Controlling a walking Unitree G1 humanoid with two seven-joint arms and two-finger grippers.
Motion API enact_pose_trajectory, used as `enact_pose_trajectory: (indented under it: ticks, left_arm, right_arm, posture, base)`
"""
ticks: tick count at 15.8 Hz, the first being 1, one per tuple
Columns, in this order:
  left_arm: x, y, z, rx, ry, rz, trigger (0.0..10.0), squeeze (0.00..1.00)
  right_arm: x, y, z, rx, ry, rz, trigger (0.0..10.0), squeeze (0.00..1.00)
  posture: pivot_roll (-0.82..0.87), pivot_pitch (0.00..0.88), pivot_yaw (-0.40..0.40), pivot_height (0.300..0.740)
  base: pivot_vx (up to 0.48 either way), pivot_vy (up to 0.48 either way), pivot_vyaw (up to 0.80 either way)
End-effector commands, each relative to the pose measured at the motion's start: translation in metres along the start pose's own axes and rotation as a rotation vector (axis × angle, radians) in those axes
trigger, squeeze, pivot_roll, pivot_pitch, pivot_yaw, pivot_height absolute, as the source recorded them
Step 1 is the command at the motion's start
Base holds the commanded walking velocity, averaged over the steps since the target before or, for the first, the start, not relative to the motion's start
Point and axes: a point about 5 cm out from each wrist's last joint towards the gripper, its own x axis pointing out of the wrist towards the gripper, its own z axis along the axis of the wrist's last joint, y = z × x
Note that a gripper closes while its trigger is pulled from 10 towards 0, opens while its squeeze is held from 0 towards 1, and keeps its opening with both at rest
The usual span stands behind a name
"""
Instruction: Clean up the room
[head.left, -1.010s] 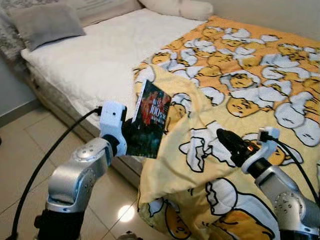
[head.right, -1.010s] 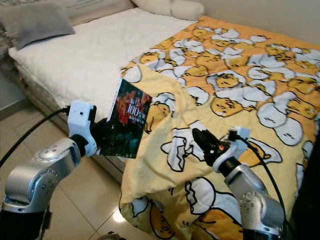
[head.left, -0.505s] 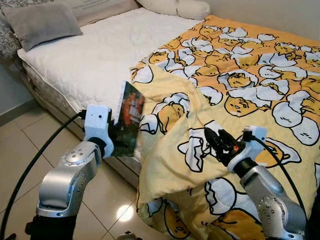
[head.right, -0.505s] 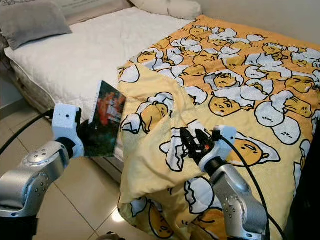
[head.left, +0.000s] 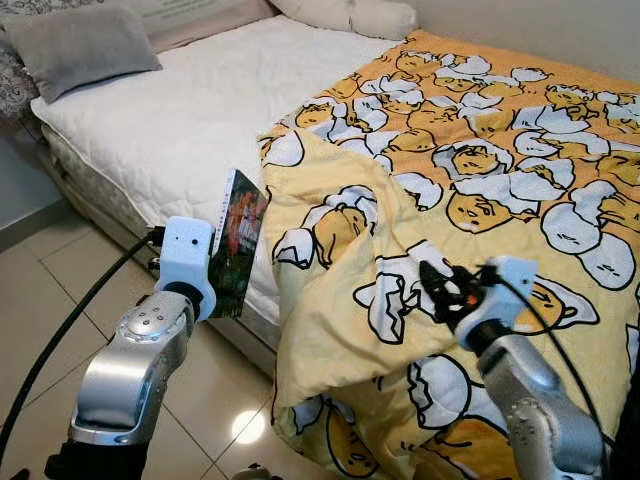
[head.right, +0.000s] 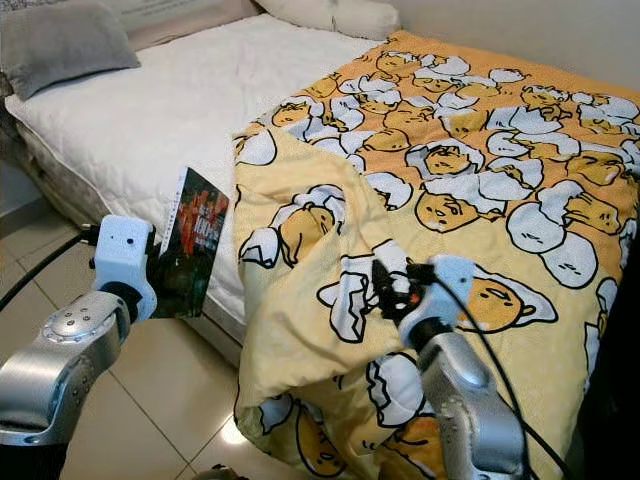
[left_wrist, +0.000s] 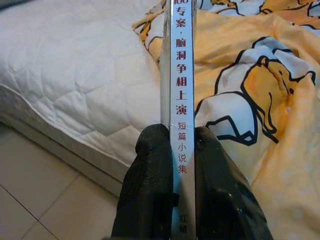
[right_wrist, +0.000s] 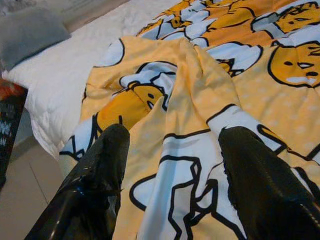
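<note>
1. Big bed (head.left: 190, 120) with a white mattress, across the upper left of the head views.
2. Yellow blanket (head.left: 480, 160) with egg cartoons, spread over the right half, bunched and hanging off the bed edge at the lower middle.
3. Grey pillow (head.left: 80, 45) at the top left corner; white pillow (head.left: 350, 15) at the top middle.
4. Tan floor tiles (head.left: 40, 300) along the lower left.
5. Dark book (head.left: 238, 245) at the left middle, upright, just beside the mattress edge, above the floor.
6. Left gripper (left_wrist: 175, 165) pinching the book's spine between both fingers.
7. Right gripper (right_wrist: 170, 150) at the lower right, fingers spread apart just above the blanket fold.
</note>
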Motion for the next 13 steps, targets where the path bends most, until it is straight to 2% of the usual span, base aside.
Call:
enact_pose_trajectory:
  ticks: [1, 3, 4, 5, 7, 13]
  left_arm:
    - [-0.001, 0.002, 0.003, 0.042, -0.031, 0.025, 10.0, 0.00]
    - [-0.004, 0.004, -0.003, 0.073, -0.019, 0.041, 10.0, 0.00]
    - [-0.004, 0.003, -0.005, 0.050, -0.011, 0.030, 10.0, 0.00]
    - [0.000, 0.005, -0.003, 0.117, -0.025, 0.069, 10.0, 0.00]
    - [0.005, 0.007, 0.000, 0.125, -0.034, 0.066, 10.0, 0.00]
    - [0.003, 0.012, -0.002, 0.125, -0.034, 0.068, 10.0, 0.00]
  right_arm:
    - [0.007, 0.004, 0.004, -0.017, -0.021, -0.013, 10.0, 0.00]
    - [0.016, 0.009, 0.007, -0.007, -0.025, -0.006, 10.0, 0.00]
    - [0.019, 0.010, 0.008, -0.010, -0.028, -0.005, 10.0, 0.00]
    - [0.021, 0.010, 0.007, -0.006, -0.028, -0.012, 10.0, 0.00]
    - [0.024, 0.011, 0.004, -0.011, -0.013, -0.017, 10.0, 0.00]
    - [0.027, 0.006, 0.003, 0.011, -0.021, -0.056, 10.0, 0.00]
  posture:
    - [-0.03, 0.000, -0.013, 0.740]
    - [-0.01, 0.000, -0.035, 0.740]
    - [0.01, 0.000, -0.050, 0.740]
    - [0.01, 0.000, -0.059, 0.740]
    - [0.01, 0.000, -0.053, 0.740]
    - [0.00, 0.000, -0.030, 0.740]
  base:
    - [0.000, 0.000, 0.00]
    - [0.000, 0.000, 0.00]
    - [0.000, 0.000, 0.00]
    - [0.000, 0.322, 0.00]
    - [0.000, 0.345, -0.61]
    - [0.000, 0.378, -0.74]
